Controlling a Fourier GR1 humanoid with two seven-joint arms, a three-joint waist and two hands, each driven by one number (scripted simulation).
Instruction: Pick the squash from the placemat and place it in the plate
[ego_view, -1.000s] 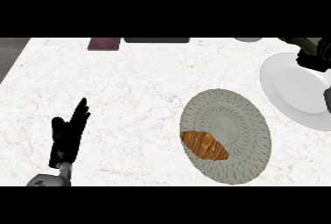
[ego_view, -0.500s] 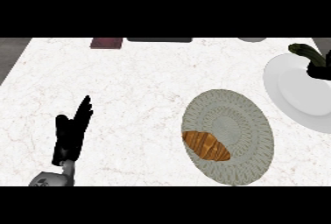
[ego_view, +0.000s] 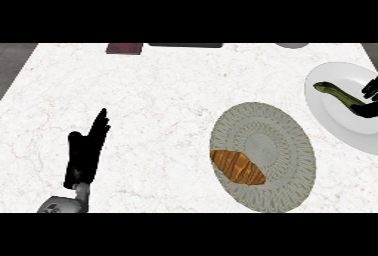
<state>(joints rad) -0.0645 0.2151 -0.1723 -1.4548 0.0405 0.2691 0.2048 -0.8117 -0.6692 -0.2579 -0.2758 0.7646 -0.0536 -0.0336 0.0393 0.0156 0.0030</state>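
A dark green squash (ego_view: 338, 95) lies low over the white plate (ego_view: 332, 120) at the right edge of the head view. Black fingers of my right hand (ego_view: 370, 89) curl round its right end, and most of that hand is cut off by the view's edge. The round grey-green woven placemat (ego_view: 273, 135) sits left of the plate, with a brown croissant (ego_view: 238, 167) on its lower left part. My left hand (ego_view: 83, 157) rests open at the lower left, fingers straight and pointing up.
Along the counter's far edge are a maroon flat object (ego_view: 124, 48), a dark tray-like object (ego_view: 184, 45) and a small grey item (ego_view: 293, 45). The white marble counter (ego_view: 162, 100) ends at the left in a dark floor strip.
My right hand has come down and slid right over the plate, bringing the squash lower so more of it shows. The left hand has barely shifted.
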